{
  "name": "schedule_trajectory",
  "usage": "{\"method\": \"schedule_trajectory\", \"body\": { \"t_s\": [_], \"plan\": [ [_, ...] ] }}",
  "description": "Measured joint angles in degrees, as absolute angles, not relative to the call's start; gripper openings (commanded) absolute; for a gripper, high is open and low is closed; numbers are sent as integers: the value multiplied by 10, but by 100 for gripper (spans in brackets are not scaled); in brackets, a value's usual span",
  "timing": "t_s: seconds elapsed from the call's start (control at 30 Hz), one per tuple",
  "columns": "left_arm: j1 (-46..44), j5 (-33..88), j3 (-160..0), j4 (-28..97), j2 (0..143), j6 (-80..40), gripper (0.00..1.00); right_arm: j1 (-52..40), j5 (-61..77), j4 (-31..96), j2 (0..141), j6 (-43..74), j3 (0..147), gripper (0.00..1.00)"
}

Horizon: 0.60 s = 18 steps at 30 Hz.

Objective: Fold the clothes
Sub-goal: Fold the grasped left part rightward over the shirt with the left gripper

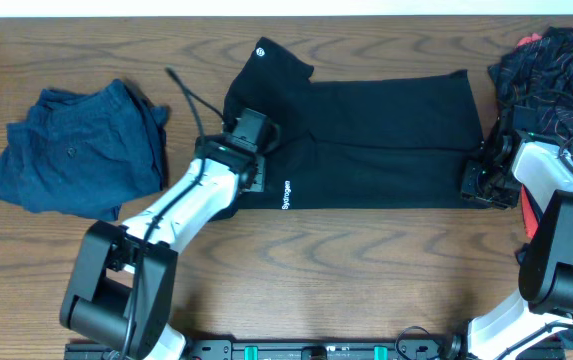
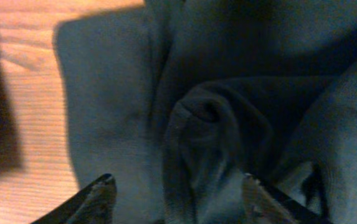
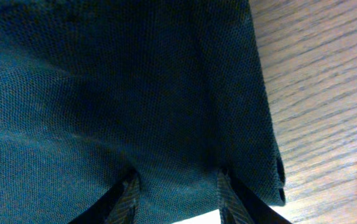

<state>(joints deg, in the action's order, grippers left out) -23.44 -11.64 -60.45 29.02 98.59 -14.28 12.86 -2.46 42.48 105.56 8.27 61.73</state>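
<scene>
On the table point(image 1: 366, 290), at centre in the overhead view, the black shirt point(image 1: 386, 140) lies flat as a wide band, long axis running 9 to 3 o'clock. One flap bearing a white hexagon logo point(image 1: 262, 52) juts toward 11 o'clock. White lettering point(image 1: 286, 194) sits near the 7 o'clock corner and reads along the 6–12 line. Left arm point(image 1: 191, 195) reaches in from 7 o'clock onto the shirt's 9 o'clock end; right arm point(image 1: 556, 190) sits at its 3 o'clock edge. Blue garment point(image 1: 76, 150) lies well apart at 9 o'clock; a red-lined dark garment point(image 1: 556, 60) is bunched at 2 o'clock. Overhead does not show how either set of jaws stands. Left wrist view: left jaws open, fingertips point(image 2: 103, 190) wide apart, a raised rumple of shirt cloth in the gap, bare wood at 9 o'clock. Right wrist view: right jaws partway closed, straddling the shirt near its edge, cloth filling the gap between fingertips point(image 3: 130, 190), wood grain at 3 o'clock.
</scene>
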Motion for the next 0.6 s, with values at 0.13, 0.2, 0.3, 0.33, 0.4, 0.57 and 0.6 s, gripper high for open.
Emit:
{"method": "schedule_trajectory", "body": {
  "t_s": [0.13, 0.2, 0.3, 0.33, 0.4, 0.57, 0.6],
  "plan": [
    [-225, -47, -604, 294, 986, -154, 58, 129, -24, 425, 1056, 83, 617, 40],
    [-226, -28, -604, 296, 986, -157, 48, 129, -24, 425, 1056, 83, 617, 40],
    [-225, -14, -603, 297, 986, -163, 29, 129, -25, 425, 1056, 83, 617, 40],
    [-225, -14, -602, 297, 986, -165, 24, 129, -25, 425, 1056, 83, 617, 40],
    [-225, -22, -596, 296, 986, -168, 15, 129, -25, 425, 1056, 83, 617, 40],
    [-225, -82, -568, 294, 986, -166, 6, 129, -25, 425, 1056, 83, 617, 40],
    [-223, -96, -564, 293, 986, -165, 6, 129, -25, 425, 1056, 83, 617, 40]
  ]
}}
